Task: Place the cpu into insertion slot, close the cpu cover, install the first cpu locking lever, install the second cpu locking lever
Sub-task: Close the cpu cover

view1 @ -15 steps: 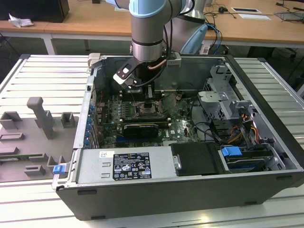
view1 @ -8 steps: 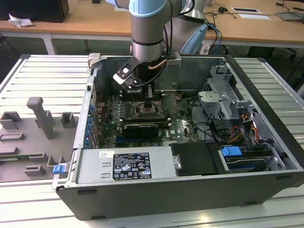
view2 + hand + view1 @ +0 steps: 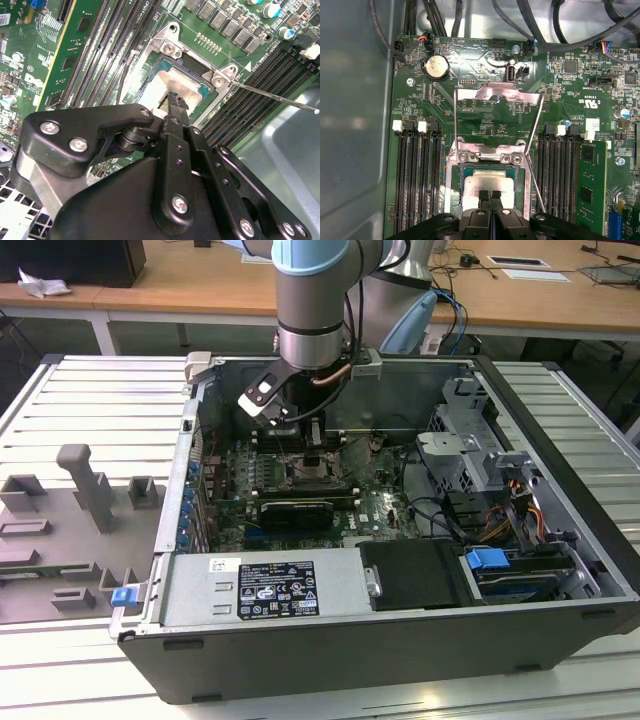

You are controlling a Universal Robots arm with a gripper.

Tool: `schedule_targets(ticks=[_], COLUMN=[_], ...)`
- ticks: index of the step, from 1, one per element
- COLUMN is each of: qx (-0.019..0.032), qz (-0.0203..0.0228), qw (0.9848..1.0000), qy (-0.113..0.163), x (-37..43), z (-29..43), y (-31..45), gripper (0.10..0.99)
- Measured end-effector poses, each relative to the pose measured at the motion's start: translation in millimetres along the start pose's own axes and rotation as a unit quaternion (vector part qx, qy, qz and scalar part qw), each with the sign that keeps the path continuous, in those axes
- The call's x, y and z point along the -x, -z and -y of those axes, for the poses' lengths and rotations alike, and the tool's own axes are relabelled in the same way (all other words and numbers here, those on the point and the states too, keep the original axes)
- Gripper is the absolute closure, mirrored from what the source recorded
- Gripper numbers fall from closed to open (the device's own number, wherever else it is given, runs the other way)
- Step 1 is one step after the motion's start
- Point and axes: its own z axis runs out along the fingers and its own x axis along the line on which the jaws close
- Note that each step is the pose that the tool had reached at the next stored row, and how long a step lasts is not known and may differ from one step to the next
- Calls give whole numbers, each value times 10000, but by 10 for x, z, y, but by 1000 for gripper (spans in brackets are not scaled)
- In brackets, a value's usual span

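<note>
The cpu (image 3: 487, 181) lies flat in the insertion slot (image 3: 454, 200), its pale metal top (image 3: 175, 82) facing up. My gripper (image 3: 488, 196) is shut, fingertips pressed together and resting at the middle of the chip's top, with nothing held between them. The cpu cover (image 3: 497, 92) stands swung back and open beyond the socket's hinge bar (image 3: 490, 156). One thin locking lever (image 3: 536, 180) is raised beside the socket, and its rod (image 3: 280, 99) sticks out over the memory slots. In the exterior view the gripper (image 3: 312, 452) reaches down into the open computer case over the slot (image 3: 318, 478).
Black memory slots (image 3: 417, 185) flank the socket on both sides, with a green memory module (image 3: 592, 190) beyond them. A long black expansion card (image 3: 292, 512) lies near the socket. Drive cages and cables (image 3: 480, 490) fill the exterior view's right. Grey fixtures (image 3: 85, 490) stand on the table outside the case.
</note>
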Motion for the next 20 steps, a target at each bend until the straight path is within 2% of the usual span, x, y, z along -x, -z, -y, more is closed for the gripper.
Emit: schedule_targets(ticks=[9,20], qx=[0,0], qz=[0,0], qw=[10000,10000], qy=[0,0], x=[1,3], z=[-1,-7], y=[23,121], gripper=[980,980])
